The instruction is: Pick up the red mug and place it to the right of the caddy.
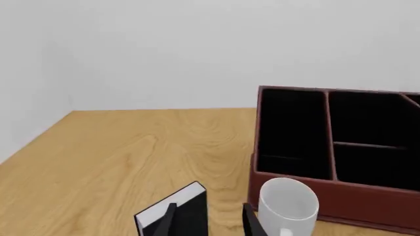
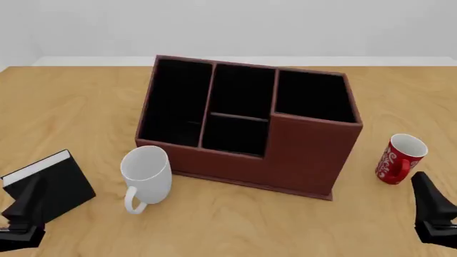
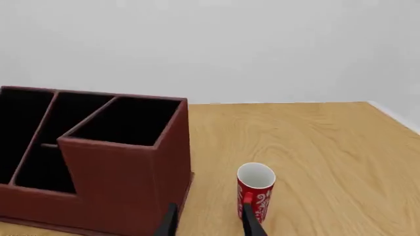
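Left tool (image 2: 20, 214) low at near-left table edge, dark, partly cropped in front view; fingers (image 1: 167, 221) seen from left wrist view as two black tips with a gap between, nothing pinched, so spread. Right tool (image 2: 432, 211) at near-right edge, also cropped; from right wrist view two black fingertips (image 3: 169, 221) apart with bare table between, spread and empty.

Just ahead of left tool: black book-like box (image 2: 50, 184) with white edge, standing upright on table (image 2: 236, 225), touching or overlapping left tool in front view, cannot tell which. Next right: white mug (image 2: 146, 174) upright, mouth up, handle toward near side, close to caddy front, touching or not unclear.

Red mug (image 2: 398, 159) upright on table, right of caddy (image 2: 246, 126), a clear gap between them, just ahead of right tool and not gripped. White swirl pattern on red, white inside, handle facing near side. In right wrist view red mug (image 3: 255, 191) stands close beyond right fingertip, beside caddy's tall corner (image 3: 125, 177).

Caddy mid-table, slightly skewed, reddish-brown, black-lined compartments, stepped front with taller right block. All compartments dark, contents not discernible.

Beyond: plain wood grain, then white wall.
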Tool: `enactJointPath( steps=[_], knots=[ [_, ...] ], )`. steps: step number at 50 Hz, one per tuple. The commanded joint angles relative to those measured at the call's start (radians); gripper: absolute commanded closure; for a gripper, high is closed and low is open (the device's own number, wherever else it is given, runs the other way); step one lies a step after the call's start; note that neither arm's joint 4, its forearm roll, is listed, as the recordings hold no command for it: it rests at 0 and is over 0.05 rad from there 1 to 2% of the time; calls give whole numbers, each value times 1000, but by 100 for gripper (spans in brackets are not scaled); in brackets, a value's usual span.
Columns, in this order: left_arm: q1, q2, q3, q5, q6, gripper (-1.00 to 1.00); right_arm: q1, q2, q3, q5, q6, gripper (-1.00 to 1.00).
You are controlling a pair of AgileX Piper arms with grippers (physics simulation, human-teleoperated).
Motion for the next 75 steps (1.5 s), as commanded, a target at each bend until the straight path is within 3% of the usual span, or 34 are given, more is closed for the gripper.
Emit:
enactJointPath(
  steps=[1, 19, 28, 41, 45, 47, 50, 54, 60, 62, 66, 72, 75],
  knots=[
    [-14, -21, 23, -27, -25, -100, 41, -43, 50, -58, -7, -100],
    [-14, -21, 23, -27, -25, -100, 44, -53, 25, -26, -10, -100],
    [-14, -21, 23, -27, -25, -100, 20, -57, -76, 47, -26, -100],
    [-14, -21, 23, -27, -25, -100, -78, -37, -247, 224, 11, -100],
    [-14, -21, 23, -27, -25, -100, -107, 80, -232, 174, 19, -100],
    [-14, -21, 23, -27, -25, -100, -115, 78, -231, 172, 48, -100],
    [-14, -21, 23, -27, -25, -100, -120, 92, -224, 159, 48, -100],
    [-14, -21, 23, -27, -25, -100, -132, 156, -207, 120, 105, -100],
    [-14, -21, 23, -27, -25, -100, -136, 197, -194, 89, 116, -100],
    [-14, -21, 23, -27, -25, -100, -152, 268, -191, 59, 83, -100],
    [-14, -21, 23, -27, -25, -100, -175, 352, -182, 13, 83, -100],
    [-14, -21, 23, -27, -25, -100, -203, 389, -177, -11, 21, -100],
    [-14, -21, 23, -27, -25, -100, -212, 394, -178, -17, 19, -100]
  ],
)
